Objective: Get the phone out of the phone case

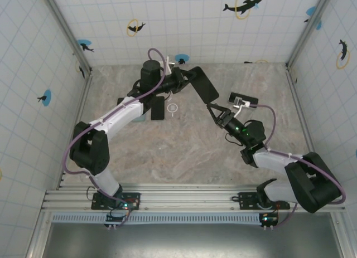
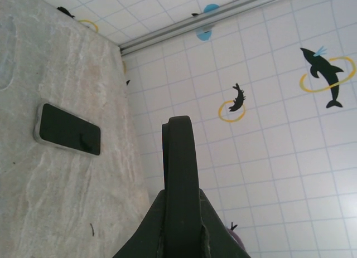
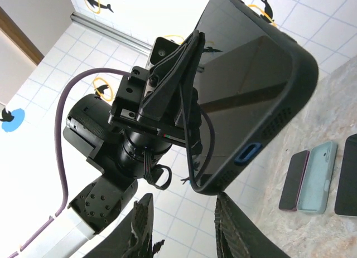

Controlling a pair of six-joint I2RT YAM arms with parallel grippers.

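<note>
Overhead: left gripper (image 1: 179,79) clamped on the phone case (image 1: 205,86), holding it clear of the table (image 1: 184,152). Right gripper (image 1: 214,110) is just beside the case's lower corner. A spare handset (image 1: 158,107) lies flat on the table.

Left wrist: case (image 2: 178,152) seen edge-on between clenched fingers (image 2: 159,224).

Right wrist: phone (image 3: 245,74) seated in the black case (image 3: 298,85), screen dark. Right fingers (image 3: 144,222) are spread, nothing between them, just below the case's bottom corner.

Judgement: nothing is extracted yet; the whole peel-off remains. No brand or legible writing; the dolphin decals (image 1: 243,5) carry no text.
</note>
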